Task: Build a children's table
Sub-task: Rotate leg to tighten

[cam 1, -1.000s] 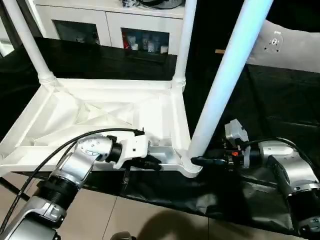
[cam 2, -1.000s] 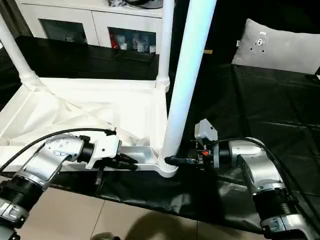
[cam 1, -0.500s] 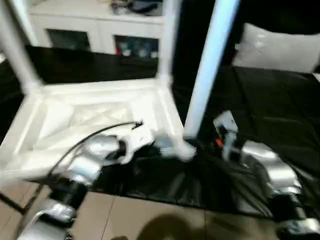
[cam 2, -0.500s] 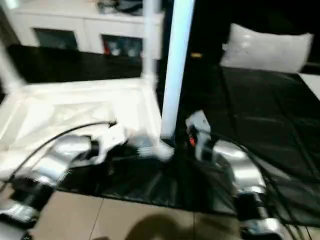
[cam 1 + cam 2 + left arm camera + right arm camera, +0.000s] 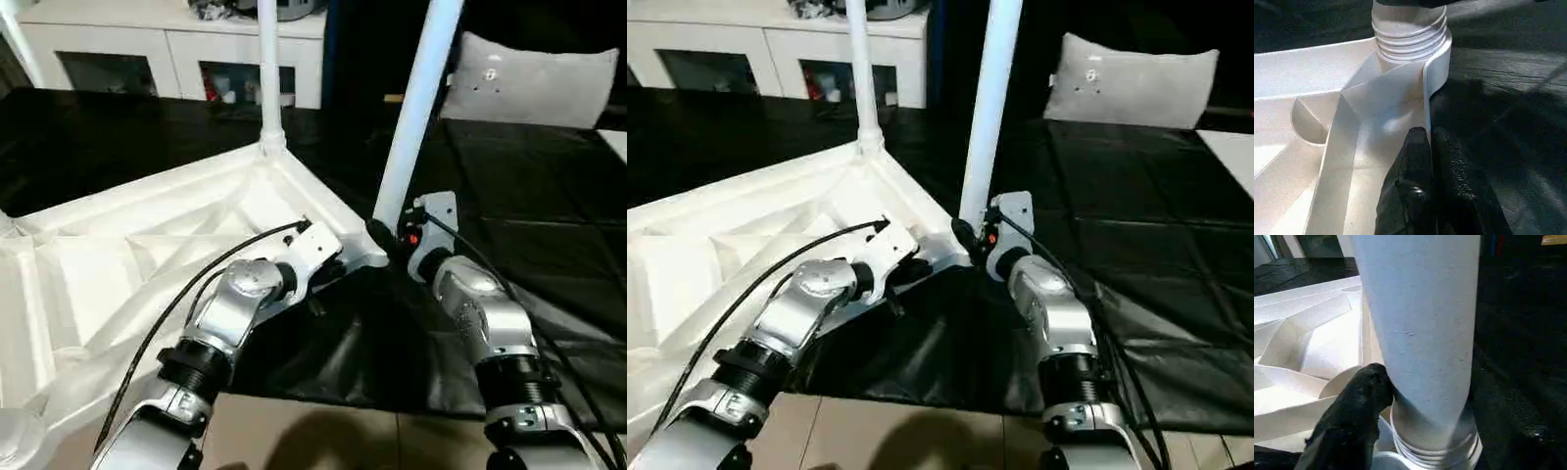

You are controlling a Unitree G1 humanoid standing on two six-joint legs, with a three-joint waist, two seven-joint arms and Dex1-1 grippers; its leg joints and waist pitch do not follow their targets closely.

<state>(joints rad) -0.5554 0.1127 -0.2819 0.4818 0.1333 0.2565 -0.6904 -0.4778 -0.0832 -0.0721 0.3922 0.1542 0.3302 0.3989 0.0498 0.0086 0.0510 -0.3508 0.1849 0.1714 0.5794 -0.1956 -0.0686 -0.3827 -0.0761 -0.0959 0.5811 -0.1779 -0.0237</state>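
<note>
Rotated table (image 5: 147, 264); wrist reveals left pincer (image 5: 1432, 161) pinching its rim.

Supporting surface: a low platform covered by a black sheet (image 5: 549, 255), creased and wrinkled, its near edge hanging down over a beige tiled floor (image 5: 323, 441). Resting directly on the sheet: the children's table (image 5: 147, 264), white plastic, upside down, ribbed underside facing up, occupying the left part of the cover, with its near left corner reaching out past the sheet's edge. A grey pillow (image 5: 534, 83) lies at the far right of the sheet, well apart from the table. A white cabinet (image 5: 176, 49) stands behind the platform.
</note>
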